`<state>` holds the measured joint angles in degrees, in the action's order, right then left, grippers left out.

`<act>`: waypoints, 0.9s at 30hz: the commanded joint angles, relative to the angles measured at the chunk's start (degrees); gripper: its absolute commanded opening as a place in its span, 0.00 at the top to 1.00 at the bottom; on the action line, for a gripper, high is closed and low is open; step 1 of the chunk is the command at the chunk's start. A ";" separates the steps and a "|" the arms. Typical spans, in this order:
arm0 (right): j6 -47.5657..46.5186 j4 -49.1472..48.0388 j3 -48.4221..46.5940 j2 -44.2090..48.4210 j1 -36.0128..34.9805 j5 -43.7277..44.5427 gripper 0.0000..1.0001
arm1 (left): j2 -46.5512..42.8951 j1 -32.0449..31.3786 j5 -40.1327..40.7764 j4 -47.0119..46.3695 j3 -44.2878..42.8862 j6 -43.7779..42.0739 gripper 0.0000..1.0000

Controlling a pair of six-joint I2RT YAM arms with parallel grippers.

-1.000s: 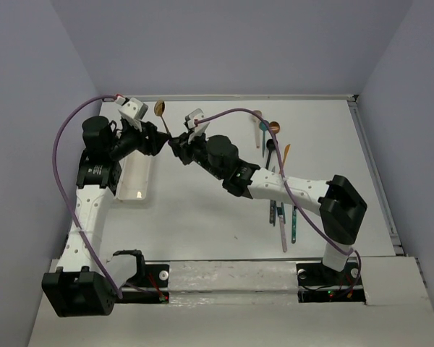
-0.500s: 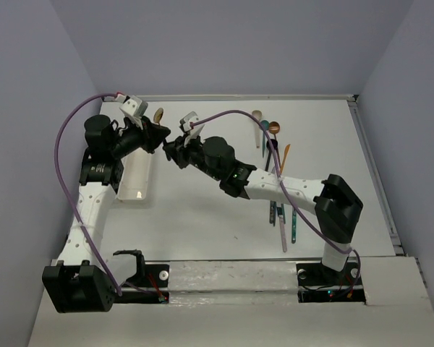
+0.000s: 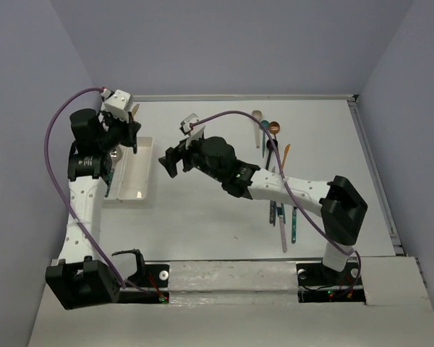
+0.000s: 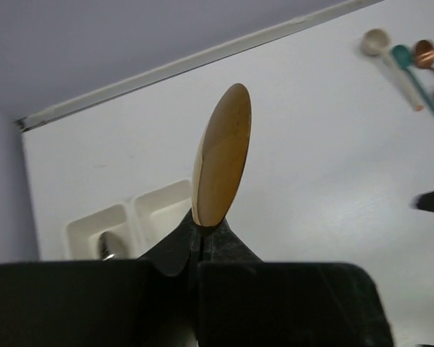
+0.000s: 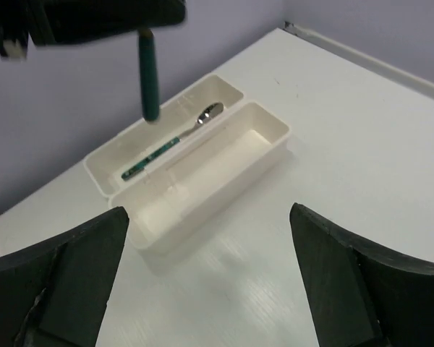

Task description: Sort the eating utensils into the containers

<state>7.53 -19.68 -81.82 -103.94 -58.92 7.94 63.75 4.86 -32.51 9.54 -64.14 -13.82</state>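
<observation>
Spoon handover: since a second ago the gold-bowled, teal-handled spoon [image 4: 220, 155] has passed from the right gripper [image 3: 175, 155] to the left gripper [image 4: 202, 231]. The left gripper has swung left, away from its partner and toward the trays.
Loose cutlery: the remaining slim mixed-colour cutlery [image 3: 281, 213] lies scattered on the right side of the white table [image 3: 217, 231]. It is well apart from the trays and nearest the right arm.
Right gripper: released, jaws spread wide with nothing between them, just to the right of the trays.
Trays: the joined pair of narrow white plastic trays [image 5: 217, 195] runs near-to-far on the left. The outer compartment holds one silver-bowled spoon with a green patterned handle [image 5: 175, 141], lying lengthwise. The inner compartment looks bare.
Left gripper: clenched on the gold-bowled spoon near its neck, with the bowl sticking out beyond the fingertips (the right wrist view shows the handle dangling at about the trays' far end).
Relation that matters: the spoon's axis is close to upright and the tray's axis is flat. The trays lie below the claw and a little nearer, so I judge the left arm must lay the handle along a tray before letting go.
</observation>
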 commanded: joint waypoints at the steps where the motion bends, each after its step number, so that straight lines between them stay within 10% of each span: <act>1: 0.91 3.33 6.12 8.66 -0.32 2.69 0.00 | 3.39 8.82 10.35 4.87 -4.24 -11.21 1.00; 5: 0.56 7.10 10.45 12.44 0.20 5.05 0.00 | 7.35 12.79 19.32 4.43 -1.78 -16.23 1.00; 27: 6.18 16.78 13.62 13.24 1.35 12.88 0.01 | 31.79 15.97 15.46 4.87 -1.16 -17.56 1.00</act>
<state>11.68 -4.58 -68.38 -91.29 -58.06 18.31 93.84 20.69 -14.66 14.57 -64.20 -31.14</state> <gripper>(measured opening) 0.994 0.041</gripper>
